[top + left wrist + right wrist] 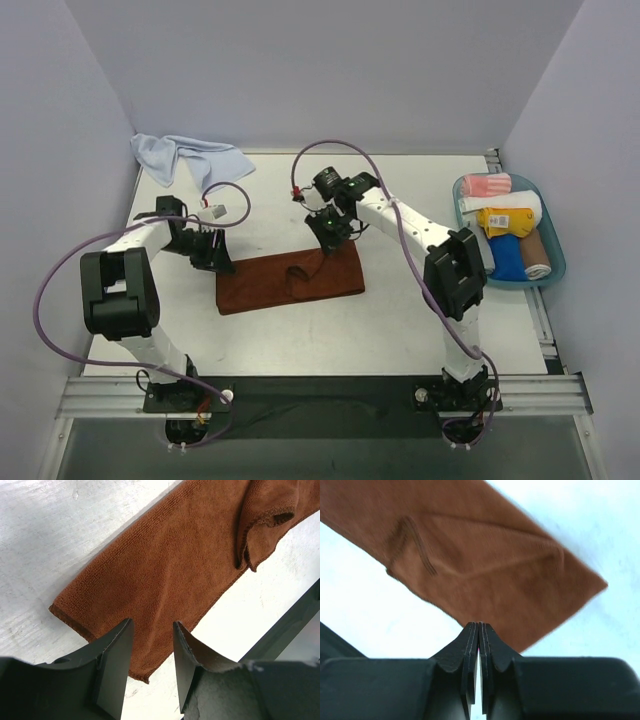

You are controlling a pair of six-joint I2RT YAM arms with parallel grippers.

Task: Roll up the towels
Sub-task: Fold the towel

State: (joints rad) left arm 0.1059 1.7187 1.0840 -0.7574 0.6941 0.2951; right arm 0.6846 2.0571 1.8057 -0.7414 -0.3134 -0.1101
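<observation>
The rust-brown towel (290,282) lies spread flat mid-table, with a small folded-up ridge (298,271) near its middle. My left gripper (214,262) hangs just over the towel's left end. In the left wrist view its fingers stand open (152,626) above the brown terry (170,565), nothing between them. My right gripper (326,236) is over the towel's far edge. It is shut (478,626) with no cloth pinched, and the towel (485,575) lies below its tips. The pale light-blue towel (188,156) lies crumpled at the back left corner.
A blue tray (554,236) at the right edge holds several rolled cloths, among them a pink-and-white striped one (487,185) and a yellow one (505,220). Walls close in on the left, back and right. A metal rail (320,390) runs along the near edge.
</observation>
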